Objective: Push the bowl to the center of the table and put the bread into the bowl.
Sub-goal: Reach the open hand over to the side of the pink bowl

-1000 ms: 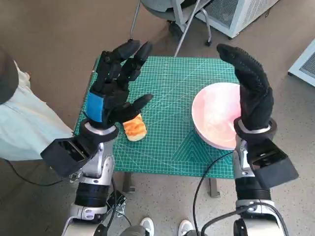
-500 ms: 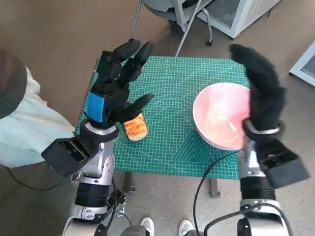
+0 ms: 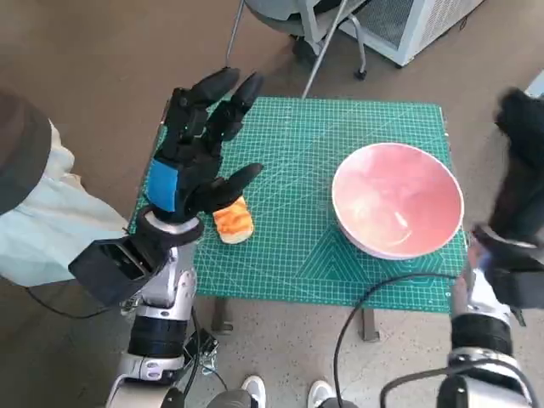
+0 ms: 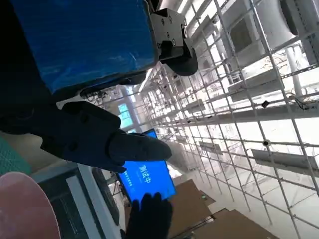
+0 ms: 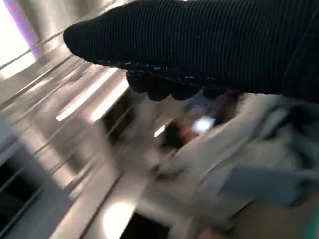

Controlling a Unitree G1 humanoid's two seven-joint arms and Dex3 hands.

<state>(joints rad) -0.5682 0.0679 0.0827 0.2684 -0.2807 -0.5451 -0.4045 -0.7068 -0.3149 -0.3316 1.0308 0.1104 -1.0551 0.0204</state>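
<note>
The pink bowl (image 3: 398,211) stands on the right half of the green table mat (image 3: 297,161), near the middle of its right edge. A golden piece of bread (image 3: 233,221) lies near the front left. My left hand (image 3: 200,144) hovers over the bread with fingers spread and holds nothing. In the left wrist view its blue-taped back (image 4: 84,40) and black fingers (image 4: 99,144) show, with the bowl's rim (image 4: 20,209) in a corner. My right hand (image 3: 520,174), blurred, is raised beyond the table's right edge, beside the bowl and apart from it. The right wrist view shows the glove (image 5: 199,45) before a blurred room.
A person in pale clothes (image 3: 34,221) sits close to the table's left side and shows blurred in the right wrist view (image 5: 249,164). A chair's legs (image 3: 327,38) and a white cabinet (image 3: 408,25) stand behind the table. A black cable (image 3: 365,293) hangs at the front edge.
My right hand has swung right, from over the bowl's right side to past the table's edge, so the whole bowl shows. The left hand, bread and bowl have not moved.
</note>
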